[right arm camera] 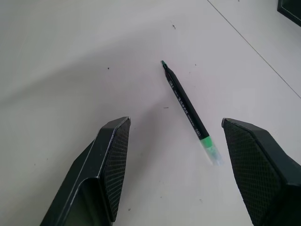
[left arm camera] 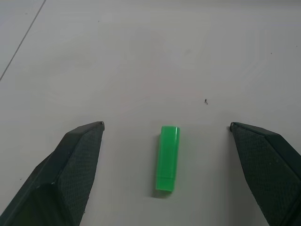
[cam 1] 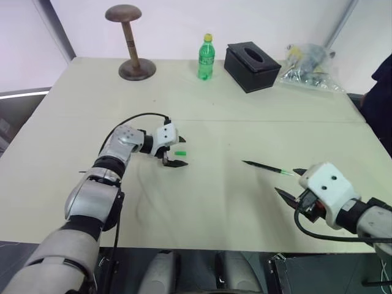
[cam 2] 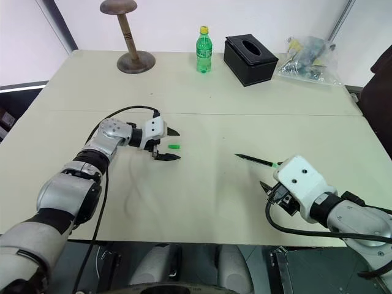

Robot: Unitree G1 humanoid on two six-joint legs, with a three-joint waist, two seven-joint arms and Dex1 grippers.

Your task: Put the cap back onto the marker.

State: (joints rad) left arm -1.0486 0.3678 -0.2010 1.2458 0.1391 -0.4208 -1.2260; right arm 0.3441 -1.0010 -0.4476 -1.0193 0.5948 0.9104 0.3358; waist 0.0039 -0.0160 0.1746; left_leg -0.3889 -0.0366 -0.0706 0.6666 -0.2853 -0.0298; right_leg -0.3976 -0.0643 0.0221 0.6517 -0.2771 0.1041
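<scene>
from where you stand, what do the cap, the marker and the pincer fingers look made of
The cap: likely plastic, bright uniform green, smooth with a soft sheen.
The marker: probably a plastic barrel, black and smooth with small print along it, and a pale green, see-through end.
The left pincer fingers: dark, matte, with a fine cross-hatched texture, perhaps rubber or moulded plastic.

Bright, even light; soft shadows on the table [cam 1: 202, 208]; frames sharp.
</scene>
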